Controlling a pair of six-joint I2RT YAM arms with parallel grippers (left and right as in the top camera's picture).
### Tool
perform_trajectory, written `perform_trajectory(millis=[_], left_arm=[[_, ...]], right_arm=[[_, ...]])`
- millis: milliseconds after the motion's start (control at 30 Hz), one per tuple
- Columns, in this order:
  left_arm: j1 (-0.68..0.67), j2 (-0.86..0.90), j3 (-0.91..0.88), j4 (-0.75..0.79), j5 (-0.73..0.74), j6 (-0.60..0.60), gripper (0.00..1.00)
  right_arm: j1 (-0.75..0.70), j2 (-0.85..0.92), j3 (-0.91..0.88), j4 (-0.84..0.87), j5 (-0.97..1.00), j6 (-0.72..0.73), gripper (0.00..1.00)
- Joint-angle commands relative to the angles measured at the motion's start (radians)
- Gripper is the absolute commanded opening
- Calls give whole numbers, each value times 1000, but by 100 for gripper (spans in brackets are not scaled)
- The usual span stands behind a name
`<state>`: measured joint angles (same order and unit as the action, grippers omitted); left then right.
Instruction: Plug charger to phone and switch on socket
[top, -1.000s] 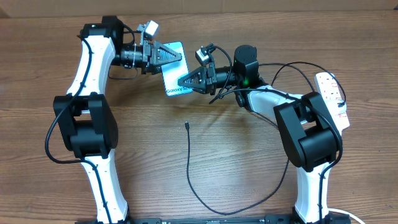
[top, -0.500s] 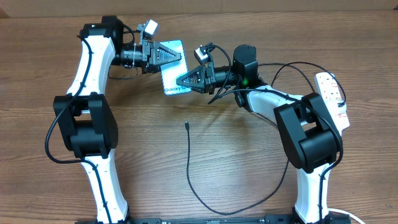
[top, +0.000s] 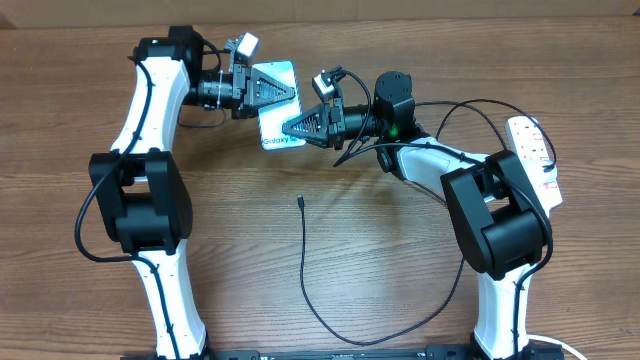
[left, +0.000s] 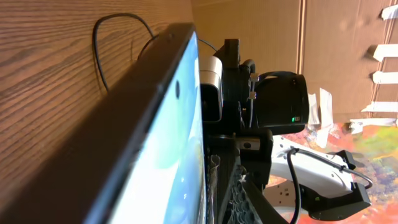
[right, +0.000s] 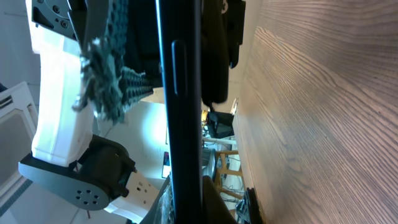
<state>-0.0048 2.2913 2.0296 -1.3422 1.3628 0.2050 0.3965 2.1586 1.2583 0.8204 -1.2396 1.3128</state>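
Observation:
The phone (top: 272, 122), its light-blue screen lit, is held tilted off the table between both grippers. My left gripper (top: 285, 90) is partly open at its upper part and my right gripper (top: 295, 128) is shut on its lower right edge. In the left wrist view the phone (left: 168, 155) fills the lower left beside my left gripper (left: 214, 193). In the right wrist view the phone (right: 183, 93) shows edge-on as a black bar between the fingers of my right gripper (right: 186, 202). The charger (top: 305, 270) lies loose on the table, its plug tip (top: 300, 200) well below the phone. The socket (top: 533, 160) lies at the right edge.
The charger cable loops toward the front edge and back up toward the right arm's base (top: 500, 300). Black arm cables (top: 470, 105) arc between the right arm and the socket. The left arm's base (top: 150, 210) stands at the left.
The phone and both grippers have barely moved. The charger and socket have not moved.

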Motion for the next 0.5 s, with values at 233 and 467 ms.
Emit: perform_trajectory(millis=[233,467], left_arm=[[-74,-29,17,-6,127,16,5],[-73,-29,17,13,68,14,4]], right_arm=[[25,15,5,-28,104,64,4],[25,15,5,-29,82,19,47]])
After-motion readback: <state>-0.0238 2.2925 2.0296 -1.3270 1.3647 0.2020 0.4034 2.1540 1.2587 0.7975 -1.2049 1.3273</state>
